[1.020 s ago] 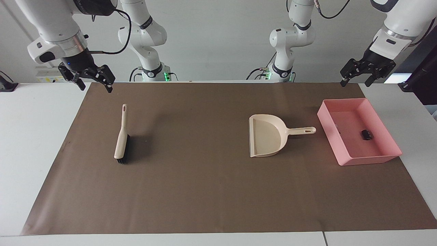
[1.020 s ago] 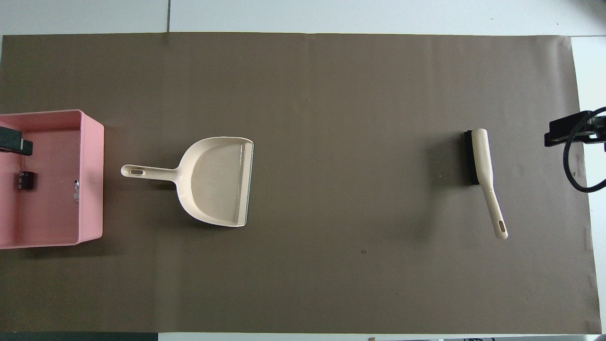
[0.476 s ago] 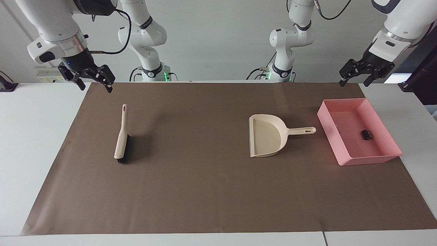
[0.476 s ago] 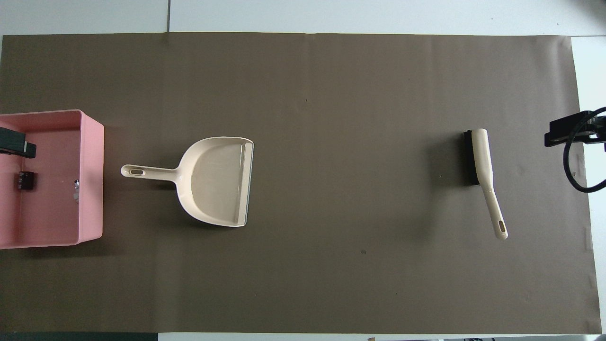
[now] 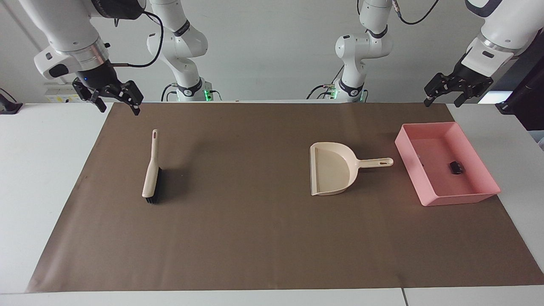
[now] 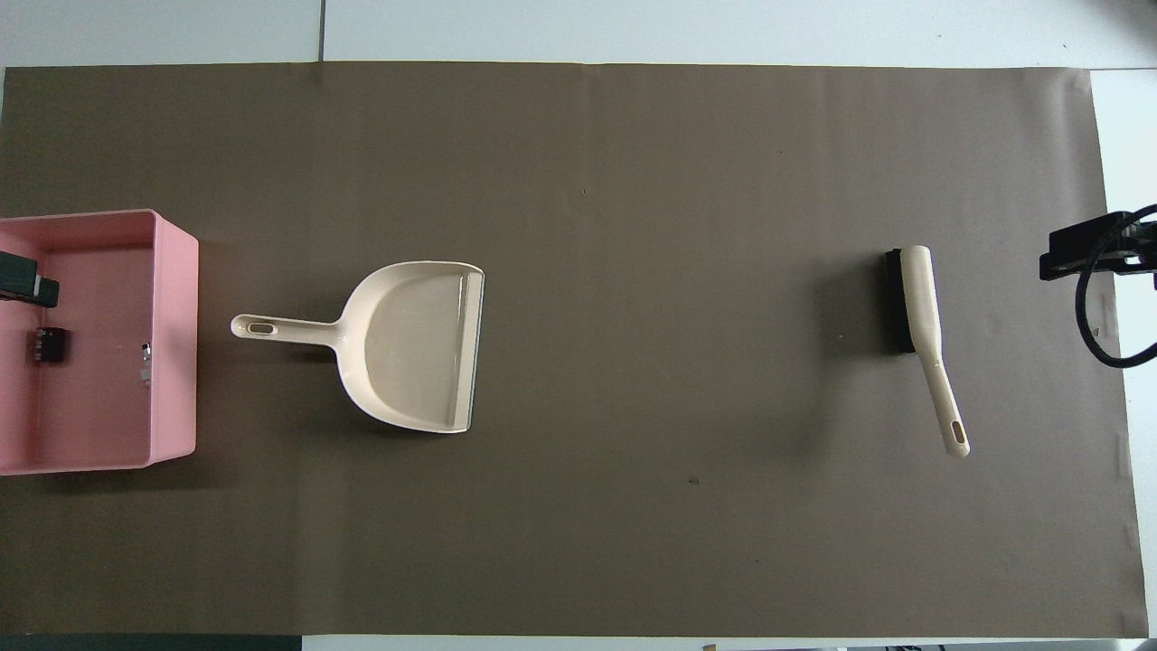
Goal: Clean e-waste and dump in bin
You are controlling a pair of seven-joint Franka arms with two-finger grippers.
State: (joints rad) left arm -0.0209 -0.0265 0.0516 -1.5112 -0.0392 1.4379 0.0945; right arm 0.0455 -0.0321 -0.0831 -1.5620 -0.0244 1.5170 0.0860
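Observation:
The pink bin stands on the brown mat at the left arm's end of the table. In it lie the e-waste pieces: a small black block and a tiny white piece by the bin's wall. My left gripper hangs open and empty in the air over the bin, touching nothing. Over the mat at the right arm's end, my right gripper hangs open and empty.
A beige dustpan lies on the mat beside the bin, its handle pointing at the bin. A beige brush with black bristles lies flat toward the right arm's end. The brown mat covers most of the table.
My left gripper has hardly moved. The right arm, bin, dustpan and brush have not moved.

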